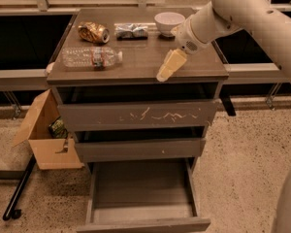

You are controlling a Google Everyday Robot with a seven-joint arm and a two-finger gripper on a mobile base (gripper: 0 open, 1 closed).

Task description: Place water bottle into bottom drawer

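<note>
Position: water bottle [91,57] lies flat on tabletop [136,67], long axis crosswise, cap toward pincer [164,73], which hangs well apart to its right, holding nothing; whether spread cannot be told. Bottom drawer [140,191] stands open.

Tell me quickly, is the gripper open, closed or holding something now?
Gripper: holds nothing, above the right side of the cabinet top, apart from the water bottle; open or closed cannot be told.
</note>
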